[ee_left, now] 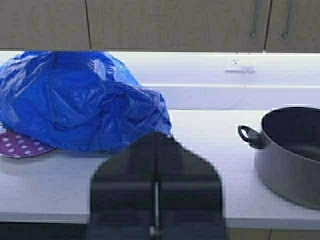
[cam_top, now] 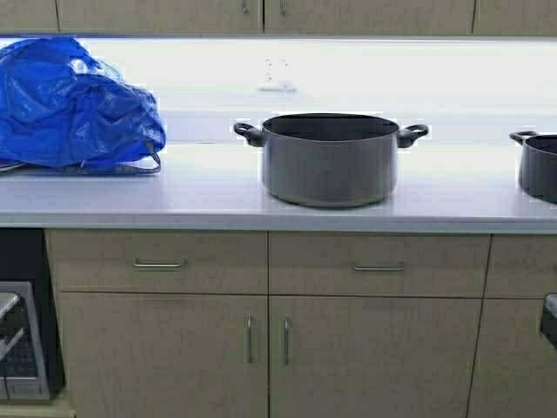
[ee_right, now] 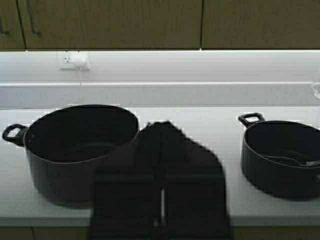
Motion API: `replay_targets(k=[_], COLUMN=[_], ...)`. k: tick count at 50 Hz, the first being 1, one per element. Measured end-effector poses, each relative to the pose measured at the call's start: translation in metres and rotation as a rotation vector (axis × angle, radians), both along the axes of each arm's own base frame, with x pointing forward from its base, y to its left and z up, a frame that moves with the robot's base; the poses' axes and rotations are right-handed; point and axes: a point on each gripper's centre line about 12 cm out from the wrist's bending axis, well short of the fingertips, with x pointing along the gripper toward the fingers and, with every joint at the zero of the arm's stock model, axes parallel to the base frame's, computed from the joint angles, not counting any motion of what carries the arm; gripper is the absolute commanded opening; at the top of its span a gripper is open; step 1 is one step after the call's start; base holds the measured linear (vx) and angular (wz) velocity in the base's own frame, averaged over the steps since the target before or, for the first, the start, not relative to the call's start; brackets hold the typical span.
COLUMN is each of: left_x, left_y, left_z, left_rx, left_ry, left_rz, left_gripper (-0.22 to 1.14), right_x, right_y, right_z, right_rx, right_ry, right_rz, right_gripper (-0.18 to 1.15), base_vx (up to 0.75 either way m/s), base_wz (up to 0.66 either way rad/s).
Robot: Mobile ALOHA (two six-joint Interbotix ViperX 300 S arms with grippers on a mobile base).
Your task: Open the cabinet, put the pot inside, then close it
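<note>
The pot (cam_top: 329, 161) is wide, dark grey and lidless, with two black loop handles, and stands upright mid-counter. It also shows in the left wrist view (ee_left: 295, 150) and the right wrist view (ee_right: 75, 150). The cabinet (cam_top: 261, 13) hangs above it with both doors shut; only its lower edge and handle ends show. Its handles also show in the left wrist view (ee_left: 270, 20) and the right wrist view (ee_right: 30, 20). My left gripper (ee_left: 156, 137) is shut and empty, in front of the counter, left of the pot. My right gripper (ee_right: 161, 126) is shut and empty, right of the pot. Neither shows in the high view.
A crumpled blue bag (cam_top: 74, 104) lies on the counter's left over a purple dotted plate (ee_left: 22, 145). A second dark pot (cam_top: 540, 165) stands at the right. A wall socket (cam_top: 277, 74) is behind. Floor cabinets with drawers (cam_top: 261, 261) are below, and an oven (cam_top: 22, 340) is at the lower left.
</note>
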Motion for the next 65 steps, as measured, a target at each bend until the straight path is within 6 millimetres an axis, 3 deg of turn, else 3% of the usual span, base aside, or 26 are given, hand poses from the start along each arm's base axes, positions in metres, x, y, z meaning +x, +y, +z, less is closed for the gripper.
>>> replay_targets(k=[5, 65], left_x=[0.001, 0.012], left_y=[0.0, -0.002], left_z=[-0.001, -0.025], left_rx=[0.002, -0.013], left_ry=[-0.002, 0.06], left_rz=[-0.001, -0.011], left_gripper=[0.06, 0.02], right_x=[0.0, 0.011], right_y=[0.001, 0.001], right_z=[-0.002, -0.024], right_rx=[0.002, 0.004], right_ry=[0.008, 0.1], right_rz=[0.004, 0.008], right_gripper=[0.09, 0.06], base_vx=[0.03, 0.16], base_wz=[0.04, 0.03])
